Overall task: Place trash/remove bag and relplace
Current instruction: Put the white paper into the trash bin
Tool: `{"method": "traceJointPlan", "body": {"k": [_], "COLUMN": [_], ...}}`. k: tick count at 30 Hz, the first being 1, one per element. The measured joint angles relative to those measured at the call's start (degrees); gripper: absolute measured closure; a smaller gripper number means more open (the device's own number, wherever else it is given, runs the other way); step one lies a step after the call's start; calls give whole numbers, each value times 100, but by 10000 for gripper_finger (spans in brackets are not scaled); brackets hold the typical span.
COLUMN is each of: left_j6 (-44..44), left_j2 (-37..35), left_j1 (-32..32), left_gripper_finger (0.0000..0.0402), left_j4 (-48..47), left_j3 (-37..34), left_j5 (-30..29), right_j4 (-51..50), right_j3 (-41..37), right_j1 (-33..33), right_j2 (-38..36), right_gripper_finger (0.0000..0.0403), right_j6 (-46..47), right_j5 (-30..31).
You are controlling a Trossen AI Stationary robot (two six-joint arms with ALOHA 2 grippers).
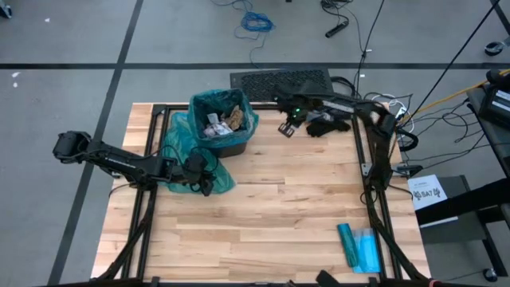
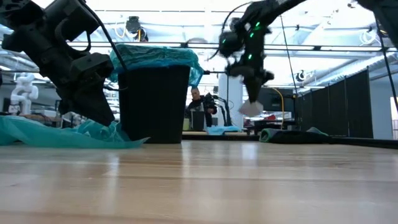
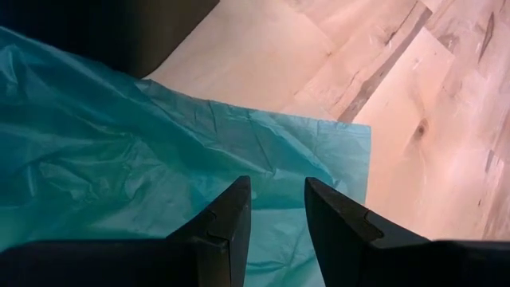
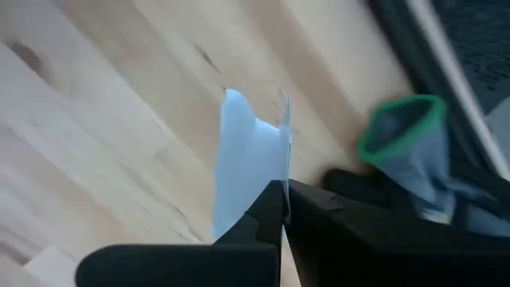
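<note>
A: What is the table looking like?
B: Pale wood planks, smooth, showing grain and a soft sheen.
A: And the bin on it?
B: Matt black plastic, lined with a thin, crinkling teal plastic bag; a second teal bag is lying crumpled beside the bin.
A: The right gripper?
B: Matt black fingers are pinching a pale-blue paper wad.

Wooden table: bin, teal bag, packet

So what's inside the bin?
The bin has a teal bag lining it, and some brown and white paper wads sit on top inside. Anything under those wads is covered, so the bottom can't be seen.
</note>
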Motion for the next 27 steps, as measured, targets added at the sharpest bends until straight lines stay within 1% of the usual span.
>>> {"method": "traceJointPlan", "body": {"k": [3, 5, 6, 8, 12, 15, 19, 21, 22, 24, 27], "left_j6": [153, 288, 355, 438, 444, 444, 435, 433, 433, 437, 434], "left_j2": [0, 0, 0, 0, 0, 0, 0, 0, 0, 0, -1], "left_j1": [-2, 0, 0, -2, -1, -1, -2, -2, 0, -2, 0], "left_gripper_finger": [285, 285, 285, 285, 285, 285, 285, 285, 285, 285, 285], "left_j4": [1, 2, 2, 2, 2, 1, 4, 4, 2, 2, 5], "left_j3": [0, 0, 0, 0, 0, 0, 0, 0, 0, 0, 0], "left_j5": [0, 0, 0, 0, 0, 0, 0, 7, 26, 141, 256], "right_j4": [45, 194, 284, 551, 1614, 2749, 4412, 4997, 5120, 5058, 4872], "right_j3": [-409, -914, -1205, -1796, -2722, -2993, -2890, -2693, -2526, -2076, -1232], "right_j1": [-59, -89, -99, -122, 115, 522, 981, 1099, 1121, 1120, 1113], "right_j2": [-600, -1040, -1257, -1697, -2479, -2859, -3067, -3020, -2944, -2685, -2118], "right_gripper_finger": [403, 403, 403, 403, 403, 403, 403, 403, 403, 403, 403], "right_j6": [229, 371, 466, 678, 1216, 1779, 2107, 2135, 2154, 2159, 1833], "right_j5": [-15, -51, -161, -582, -1476, -1601, -1519, -1495, -1494, -1515, -1656]}}
